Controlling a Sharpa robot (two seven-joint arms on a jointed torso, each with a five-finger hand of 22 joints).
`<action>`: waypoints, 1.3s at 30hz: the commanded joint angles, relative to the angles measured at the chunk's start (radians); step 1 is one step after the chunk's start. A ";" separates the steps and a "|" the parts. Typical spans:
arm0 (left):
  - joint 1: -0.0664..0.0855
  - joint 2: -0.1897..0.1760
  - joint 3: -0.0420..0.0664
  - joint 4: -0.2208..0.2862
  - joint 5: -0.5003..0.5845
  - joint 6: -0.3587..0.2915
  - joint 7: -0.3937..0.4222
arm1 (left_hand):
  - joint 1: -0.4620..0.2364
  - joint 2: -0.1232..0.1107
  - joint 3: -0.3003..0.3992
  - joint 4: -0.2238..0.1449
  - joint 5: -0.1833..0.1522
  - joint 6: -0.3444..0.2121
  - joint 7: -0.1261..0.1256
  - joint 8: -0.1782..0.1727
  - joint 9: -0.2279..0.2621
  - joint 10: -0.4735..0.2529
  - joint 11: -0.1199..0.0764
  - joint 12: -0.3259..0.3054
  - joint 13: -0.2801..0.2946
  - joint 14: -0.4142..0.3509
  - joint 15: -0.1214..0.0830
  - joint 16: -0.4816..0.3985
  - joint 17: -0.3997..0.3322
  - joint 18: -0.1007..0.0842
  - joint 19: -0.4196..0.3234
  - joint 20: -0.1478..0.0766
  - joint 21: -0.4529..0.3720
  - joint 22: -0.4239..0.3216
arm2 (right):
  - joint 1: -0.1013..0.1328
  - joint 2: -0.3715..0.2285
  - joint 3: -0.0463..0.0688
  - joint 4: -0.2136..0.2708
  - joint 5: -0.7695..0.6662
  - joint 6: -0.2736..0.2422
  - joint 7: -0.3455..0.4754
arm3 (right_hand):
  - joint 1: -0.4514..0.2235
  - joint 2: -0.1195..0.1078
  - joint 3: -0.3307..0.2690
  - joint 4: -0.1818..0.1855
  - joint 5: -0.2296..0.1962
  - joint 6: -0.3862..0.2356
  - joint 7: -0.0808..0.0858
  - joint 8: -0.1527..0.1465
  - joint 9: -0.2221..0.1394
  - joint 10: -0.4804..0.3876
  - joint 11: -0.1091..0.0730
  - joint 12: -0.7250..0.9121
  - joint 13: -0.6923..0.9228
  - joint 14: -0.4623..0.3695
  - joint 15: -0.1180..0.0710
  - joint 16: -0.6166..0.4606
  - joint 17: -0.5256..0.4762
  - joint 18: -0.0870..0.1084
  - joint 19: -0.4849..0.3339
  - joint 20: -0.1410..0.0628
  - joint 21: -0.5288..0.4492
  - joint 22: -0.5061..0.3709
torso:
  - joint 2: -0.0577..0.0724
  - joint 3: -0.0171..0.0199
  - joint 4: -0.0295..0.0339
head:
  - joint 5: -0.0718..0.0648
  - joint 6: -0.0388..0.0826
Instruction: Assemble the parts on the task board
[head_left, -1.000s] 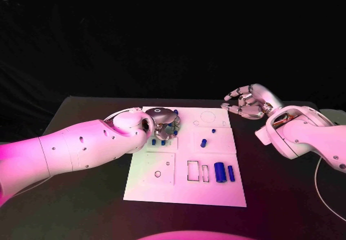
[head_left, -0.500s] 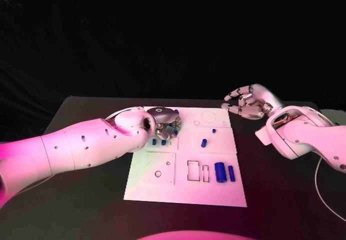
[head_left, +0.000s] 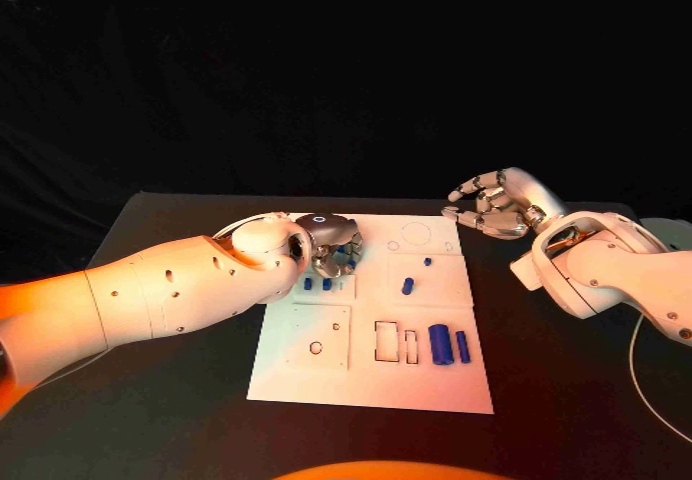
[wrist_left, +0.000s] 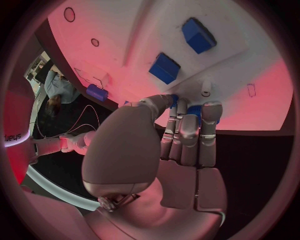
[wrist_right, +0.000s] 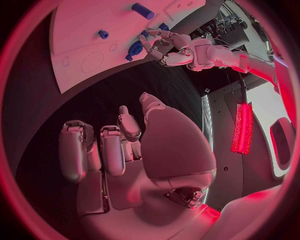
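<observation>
Left hand (head_left: 332, 247) still in place, pinching a blue part (wrist_left: 194, 111) over the task board (head_left: 372, 385); right hand (head_left: 490, 207) curled, holding nothing; several parts (head_left: 449, 345) apparently still loose

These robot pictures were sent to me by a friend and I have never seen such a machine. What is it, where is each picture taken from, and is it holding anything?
It is a robot with two white arms ending in silver hands, working at a black table. One picture looks down from a camera on its head; the two round ones come from cameras at its wrists, behind each hand.

On the table lies a white task board with cut-out slots and small blue parts: two blue cylinders lie side by side near its right edge, smaller pegs stand further up.

The left hand is over the board's far left corner, its fingertips closed around a small blue part. The right hand hovers off the board with curled fingers, holding nothing.
</observation>
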 joint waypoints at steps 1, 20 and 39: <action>-0.005 0.004 -0.004 -0.002 0.009 0.018 0.001 | 0.002 0.015 0.010 -0.007 -0.008 0.024 -0.002 -0.001 0.000 0.023 -0.003 -0.014 -0.010 0.010 -0.001 0.007 0.003 -0.011 0.013 -0.001 0.013 0.011 | -0.001 0.001 0.000 0.001 -0.013 0.009 0.005 | -0.006 0.001 -0.003 -0.001 0.006 -0.006 0.002 0.006 -0.001 -0.001 -0.001 -0.002 0.001 0.057 -0.005 -0.004 0.052 0.013 0.012 -0.008 -0.005 0.168 | 0.000 0.0001 0.0001 | -0.001 -0.001; -0.005 -0.011 0.003 0.014 0.042 -0.066 0.019 | -0.010 0.015 0.046 -0.049 -0.027 0.058 0.009 -0.031 -0.011 0.092 0.005 -0.118 -0.053 0.026 0.003 0.011 -0.008 -0.015 0.023 0.002 0.032 0.034 | -0.001 0.002 0.000 -0.004 -0.014 0.008 0.006 | -0.004 0.001 -0.002 -0.002 0.006 -0.006 0.002 0.007 -0.001 0.000 -0.001 -0.002 0.001 0.056 -0.005 -0.005 0.050 0.014 0.011 -0.009 -0.008 0.167 | -0.002 -0.0017 0.0011 | -0.001 0.007; -0.005 -0.148 0.057 0.117 0.182 -0.096 0.030 | -0.028 0.005 0.045 -0.049 -0.028 0.063 0.018 -0.041 -0.014 0.105 0.013 -0.144 -0.061 0.020 0.009 0.008 -0.021 -0.014 0.018 0.008 0.029 0.030 | -0.004 -0.002 0.000 -0.008 -0.014 0.007 0.006 | -0.004 0.001 -0.002 -0.002 0.006 -0.006 0.002 0.007 -0.001 0.000 -0.001 -0.002 0.001 0.056 -0.005 -0.005 0.050 0.014 0.011 -0.009 -0.008 0.167 | -0.002 -0.0004 0.0026 | 0.004 0.015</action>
